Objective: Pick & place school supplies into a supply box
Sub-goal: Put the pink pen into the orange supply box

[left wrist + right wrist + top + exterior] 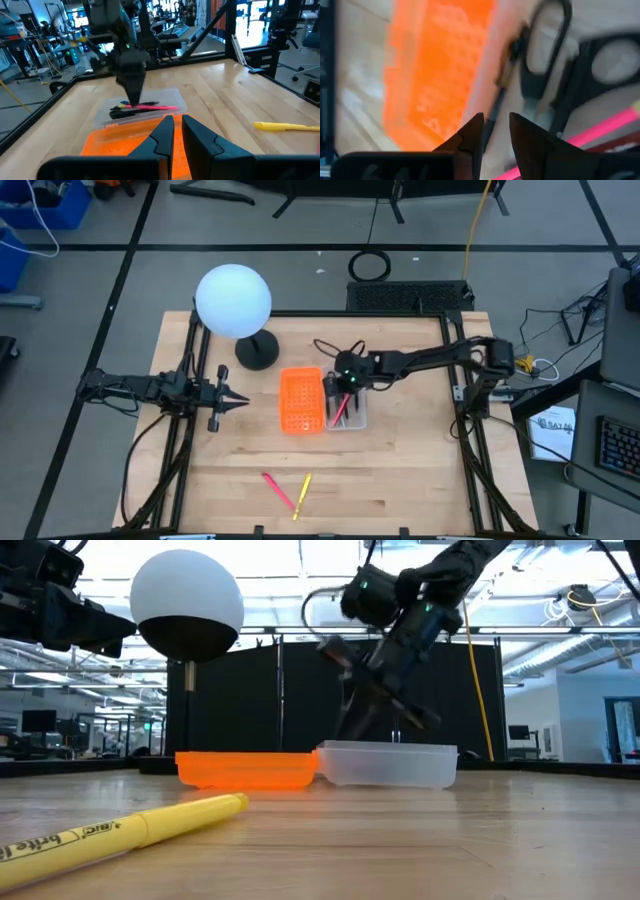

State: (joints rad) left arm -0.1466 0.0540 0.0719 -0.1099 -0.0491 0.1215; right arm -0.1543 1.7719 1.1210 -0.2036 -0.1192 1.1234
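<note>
The clear supply box (pixel 359 421) (pixel 388 764) (pixel 176 95) sits right of the orange perforated tray (pixel 302 400) (pixel 245 768) (pixel 435 75). In the box lie black-handled scissors (pixel 545 55), a pink pen (pixel 155 106) (pixel 600 130) and dark pens (pixel 501 92). My right gripper (pixel 339 394) (pixel 365 735) (pixel 135 100) (pixel 495 125) points down into the box. Its fingers stand a little apart over one dark pen, and I see no touch. My left gripper (pixel 243 400) (pixel 177 122) waits slightly open, left of the orange tray. A pink pen (pixel 278 490) and a yellow one (pixel 302 495) (pixel 130 830) (pixel 287 127) lie near the table's near edge.
A lamp with a white globe (pixel 233 300) (pixel 187 595) stands on a dark round base (pixel 257 352) behind the orange tray. Bare wood stretches between the trays and the two loose pens, and right of the box. Black frame rails run along the table's left and right sides.
</note>
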